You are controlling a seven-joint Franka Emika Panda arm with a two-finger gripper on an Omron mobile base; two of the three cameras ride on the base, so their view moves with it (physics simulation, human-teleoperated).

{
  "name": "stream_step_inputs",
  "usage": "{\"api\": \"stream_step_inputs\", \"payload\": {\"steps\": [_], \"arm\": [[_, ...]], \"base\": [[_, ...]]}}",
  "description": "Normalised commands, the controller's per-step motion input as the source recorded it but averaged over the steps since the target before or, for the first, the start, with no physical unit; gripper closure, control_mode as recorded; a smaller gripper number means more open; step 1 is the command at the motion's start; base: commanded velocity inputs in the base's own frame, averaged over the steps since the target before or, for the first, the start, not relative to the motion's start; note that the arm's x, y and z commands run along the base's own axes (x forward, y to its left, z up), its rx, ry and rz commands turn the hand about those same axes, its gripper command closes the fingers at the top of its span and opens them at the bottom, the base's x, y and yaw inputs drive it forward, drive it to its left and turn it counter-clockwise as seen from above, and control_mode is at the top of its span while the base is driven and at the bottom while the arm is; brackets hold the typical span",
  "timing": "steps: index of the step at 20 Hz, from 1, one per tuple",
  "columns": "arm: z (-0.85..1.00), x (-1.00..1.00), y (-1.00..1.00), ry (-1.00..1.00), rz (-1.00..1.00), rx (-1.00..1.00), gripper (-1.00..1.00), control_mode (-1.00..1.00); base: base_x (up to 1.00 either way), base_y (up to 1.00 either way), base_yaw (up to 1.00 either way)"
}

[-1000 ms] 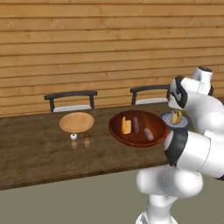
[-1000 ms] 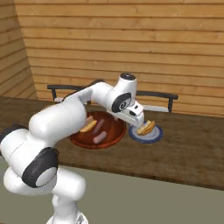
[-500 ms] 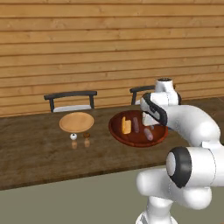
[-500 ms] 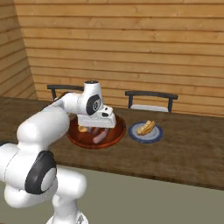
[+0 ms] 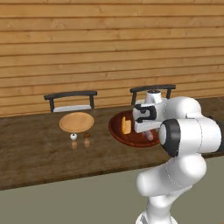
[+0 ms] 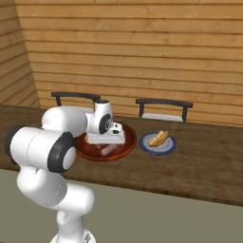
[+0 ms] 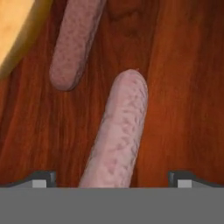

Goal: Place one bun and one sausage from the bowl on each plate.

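The dark reddish-brown bowl [image 5: 117, 131] [image 6: 129, 140] holds a yellow bun [image 5: 126, 125] [image 7: 12, 30] and two pinkish sausages. My gripper [image 5: 145, 129] [image 6: 108, 142] [image 7: 113, 179] hangs low inside the bowl, open. Its fingertips [image 7: 43, 178] stand on either side of the nearer sausage [image 7: 118, 135] [image 6: 108, 150] without touching it. The other sausage [image 7: 74, 41] lies beyond it, beside the bun. The light tan plate [image 5: 76, 121] sits bare to the left of the bowl. The pale blue-grey plate [image 6: 168, 147] to the right carries only a bun.
Two small shakers, one white [image 5: 73, 137] and one brown [image 5: 87, 135], stand in front of the tan plate. Two dark chairs [image 5: 70, 96] [image 6: 163, 104] line the far side of the long wooden table [image 5: 35, 153], with a plank wall behind.
The arm has swung left from over the blue-grey plate to the bowl and come down over a sausage. The jaws stayed open throughout.
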Motion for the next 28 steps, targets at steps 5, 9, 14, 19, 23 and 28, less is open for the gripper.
{"api": "stream_step_inputs", "payload": {"steps": [5, 9, 14, 19, 23, 28], "arm": [[-0.25, 0.00, 0.02, -0.02, 0.00, 0.09, -1.00, -1.00], [-0.24, 0.00, 0.11, -0.04, 0.00, 0.03, -1.00, -1.00], [-0.20, 0.00, 0.09, -0.02, 0.00, 0.05, 1.00, -1.00], [0.00, 0.00, 0.00, -0.01, 0.00, 0.00, 1.00, -1.00], [0.80, -0.23, -0.16, -0.09, -0.10, 0.01, 1.00, -1.00], [1.00, -0.59, -0.69, -0.10, -0.24, 0.00, 1.00, -1.00]], "base": [[0.00, 0.00, 0.00], [0.00, 0.00, 0.00], [0.00, 0.00, 0.00], [0.00, 0.00, 0.00], [0.00, 0.00, 0.00], [0.00, 0.00, 0.00]]}}
